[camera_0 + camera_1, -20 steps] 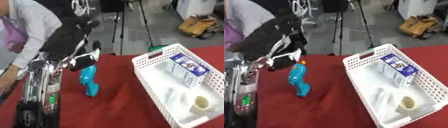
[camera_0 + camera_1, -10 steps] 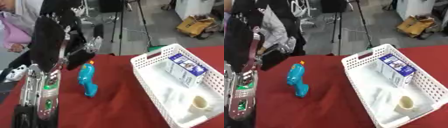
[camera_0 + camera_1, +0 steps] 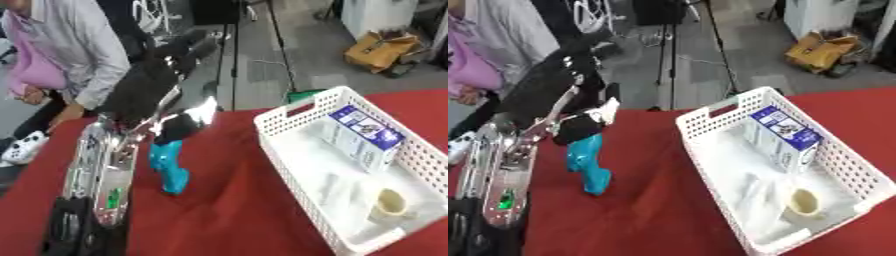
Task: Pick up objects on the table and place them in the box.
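Note:
A teal pistol-shaped tool lies on the red table, left of the middle. My left hand, black on a silver forearm, hangs over the tool's upper end and hides it; whether it touches the tool is unclear. To the right stands a white slotted box. Inside it are a blue-and-white carton, a pale cup and some clear plastic wrap. My right hand shows in neither view.
The table's far edge runs just behind the tool and the box. Beyond it stands a dark tripod on the grey floor. A white controller lies off the table's left side. Bare red cloth separates tool and box.
Half a second ago my left hand did not hide the tool's top; now it hides it again. The tool and box kept their places, and the camera shifted slightly.

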You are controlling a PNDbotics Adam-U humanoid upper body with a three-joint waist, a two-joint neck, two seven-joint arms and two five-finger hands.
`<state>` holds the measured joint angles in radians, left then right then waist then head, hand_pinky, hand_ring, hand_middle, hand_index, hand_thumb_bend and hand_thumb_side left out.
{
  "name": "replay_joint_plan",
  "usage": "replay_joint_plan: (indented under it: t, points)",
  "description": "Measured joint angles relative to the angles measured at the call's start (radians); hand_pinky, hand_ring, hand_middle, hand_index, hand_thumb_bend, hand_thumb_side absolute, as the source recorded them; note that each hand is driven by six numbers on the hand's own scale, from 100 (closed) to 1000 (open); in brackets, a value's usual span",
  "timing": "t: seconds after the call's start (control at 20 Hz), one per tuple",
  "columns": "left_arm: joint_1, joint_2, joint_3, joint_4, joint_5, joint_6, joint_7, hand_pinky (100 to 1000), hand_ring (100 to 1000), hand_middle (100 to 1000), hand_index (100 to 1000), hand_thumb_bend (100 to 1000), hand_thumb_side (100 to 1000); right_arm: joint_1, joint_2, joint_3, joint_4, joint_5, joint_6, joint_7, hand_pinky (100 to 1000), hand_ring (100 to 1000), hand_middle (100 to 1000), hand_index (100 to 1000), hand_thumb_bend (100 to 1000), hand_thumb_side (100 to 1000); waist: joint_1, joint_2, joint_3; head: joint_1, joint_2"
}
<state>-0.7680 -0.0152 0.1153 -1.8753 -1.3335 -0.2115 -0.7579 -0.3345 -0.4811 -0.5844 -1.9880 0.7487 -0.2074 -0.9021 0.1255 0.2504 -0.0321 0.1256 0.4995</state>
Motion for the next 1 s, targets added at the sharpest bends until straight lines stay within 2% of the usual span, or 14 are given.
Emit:
replay_joint_plan:
  t: [0.1,0.15,0.2,0.3,0.5,0.6,0.75,0.85,0.9,0.95,1.0]
  points:
    - [-0.008,-0.006,0.0,-0.015,0.013,0.014,-0.087,895,995,1000,1000,100,770,0.0,0.0,0.0,0.0,-0.002,0.0,0.0,684,546,431,450,100,510,-0.001,0.0,-0.002,-0.002,-0.001]
    - [-0.008,-0.007,-0.001,-0.015,0.017,0.017,-0.109,899,1000,1000,1000,100,834,0.0,0.0,0.0,0.0,-0.002,0.0,0.0,684,547,431,450,100,534,-0.001,0.0,-0.003,-0.003,-0.001]
    - [-0.008,-0.009,-0.001,-0.014,0.026,0.019,-0.122,899,1000,1000,1000,100,834,0.0,0.0,0.0,0.0,-0.003,0.0,0.0,684,547,431,450,100,534,-0.002,0.0,-0.003,-0.004,-0.003]
    - [-0.008,-0.011,0.0,-0.011,0.059,0.023,-0.134,923,1000,1000,1000,100,838,0.0,0.0,0.0,0.0,-0.003,-0.001,0.0,684,547,431,450,100,534,-0.003,0.0,0.0,-0.009,-0.005]
    - [-0.001,-0.011,0.014,0.005,0.123,0.042,-0.145,896,1000,1000,1000,100,875,0.0,0.0,0.0,0.0,-0.003,-0.001,0.0,684,547,431,449,100,535,-0.005,-0.001,0.006,-0.017,-0.008]
    - [-0.001,-0.011,0.019,0.036,0.114,0.044,-0.147,861,996,1000,1000,100,895,0.0,0.0,0.0,0.0,-0.003,-0.001,0.0,684,546,431,448,100,533,-0.005,-0.001,0.006,-0.021,-0.008]
    - [-0.024,-0.012,0.035,0.096,0.07,0.044,-0.147,876,1000,1000,1000,100,873,0.0,0.0,0.0,0.0,-0.003,-0.001,0.0,685,546,430,447,100,530,-0.006,-0.001,0.006,-0.029,-0.008]
    - [-0.051,-0.011,0.052,0.136,0.028,0.045,-0.147,706,876,1000,1000,100,843,0.001,0.0,0.001,0.0,-0.003,-0.001,0.0,685,547,430,446,100,526,-0.006,-0.005,0.007,-0.035,-0.008]
    - [-0.061,-0.01,0.061,0.158,0.005,0.046,-0.148,586,776,961,950,100,873,0.001,0.0,0.001,0.0,-0.003,-0.001,0.0,686,547,430,446,100,526,-0.006,-0.007,0.007,-0.038,-0.008]
    - [-0.069,-0.009,0.07,0.179,-0.021,0.051,-0.148,586,776,961,950,100,873,0.002,0.0,0.001,0.0,-0.003,-0.001,0.0,686,547,430,446,100,526,-0.006,-0.008,0.007,-0.04,-0.008]
    - [-0.075,-0.007,0.079,0.199,-0.049,0.057,-0.148,470,728,972,1000,100,832,0.002,0.0,0.001,0.0,-0.003,0.0,0.0,687,547,430,444,100,524,-0.006,-0.009,0.008,-0.043,-0.008]
